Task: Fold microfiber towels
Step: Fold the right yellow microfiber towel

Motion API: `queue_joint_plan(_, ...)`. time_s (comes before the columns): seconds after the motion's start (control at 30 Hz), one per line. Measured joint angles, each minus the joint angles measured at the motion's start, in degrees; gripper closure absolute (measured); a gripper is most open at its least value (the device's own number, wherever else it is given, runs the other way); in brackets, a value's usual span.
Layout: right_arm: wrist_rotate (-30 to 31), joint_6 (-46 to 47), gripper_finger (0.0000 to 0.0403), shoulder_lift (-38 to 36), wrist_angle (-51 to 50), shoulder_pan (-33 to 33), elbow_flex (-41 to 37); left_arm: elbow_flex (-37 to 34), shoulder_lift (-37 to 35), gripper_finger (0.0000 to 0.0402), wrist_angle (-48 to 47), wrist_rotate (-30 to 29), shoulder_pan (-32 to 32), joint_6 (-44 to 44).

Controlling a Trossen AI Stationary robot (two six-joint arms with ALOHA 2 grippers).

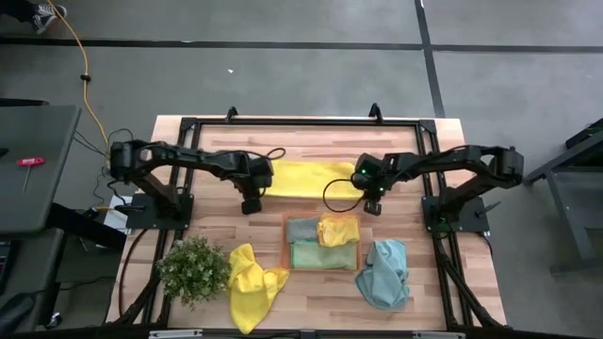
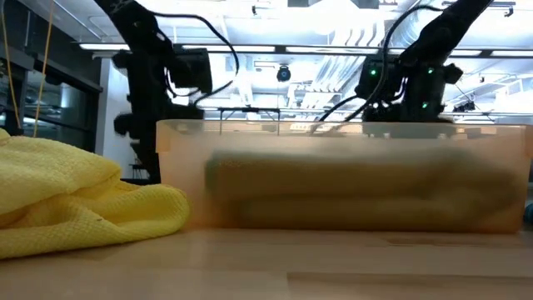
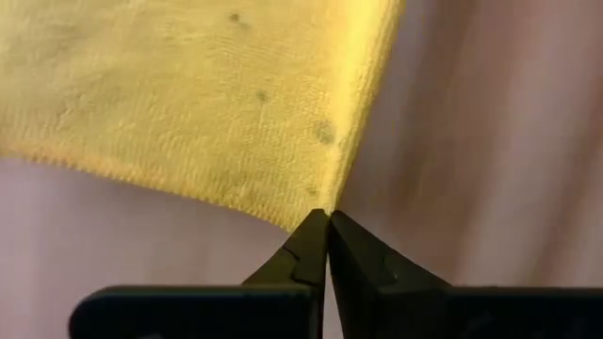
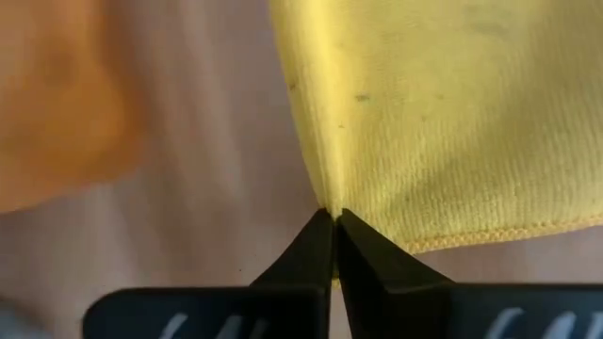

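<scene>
A bright yellow towel (image 1: 311,179) lies spread flat on the wooden table between my two arms. My left gripper (image 1: 259,196) is shut at the towel's near left corner. My right gripper (image 1: 366,196) is shut at its near right corner. Both point steeply down. Nearer the front, an orange tray (image 1: 285,243) holds a grey towel (image 1: 301,229), a crumpled yellow towel (image 1: 338,230) and a pale green towel (image 1: 322,254). Another crumpled yellow towel (image 1: 252,282) and a light blue towel (image 1: 384,273) lie on the table on either side of the tray. My left gripper pinches the towel's near left corner (image 3: 318,202) between its two fingertips, coming from above. The rest of the towel lies on the table; one layer or several, I cannot tell. My right gripper pinches the towel's near right corner (image 4: 330,202) between its fingertips, from above, with the hemmed edge (image 4: 490,235) running off beside them. The towel's body lies on the table.
A small leafy potted plant (image 1: 195,268) stands at the front left. A black frame (image 1: 311,121) runs along the table's far edge. In the low view the tray's wall (image 2: 341,183) and the crumpled yellow towel (image 2: 75,196) fill the foreground.
</scene>
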Motion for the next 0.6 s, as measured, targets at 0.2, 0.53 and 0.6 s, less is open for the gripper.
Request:
queue_joint_plan(0.2, -9.23, 10.12, 0.0402, -4.93, -2.42, -1.51, -0.09, -0.02, -6.38, 0.04, -1.94, 6.04, 1.92, -7.64)
queue_joint_plan(0.53, -8.83, 23.14, 0.0403, -9.62, 0.76, -9.11, -0.02, 0.05, -8.11, 0.0401, 1.17, 2.68, 8.82, -8.62)
queue_joint_plan(0.6, -8.7, 25.78, 0.0403, -9.62, 1.57, -10.42, -0.02, 0.05, -7.41, 0.0401, 2.19, 1.9, 10.06, -9.06)
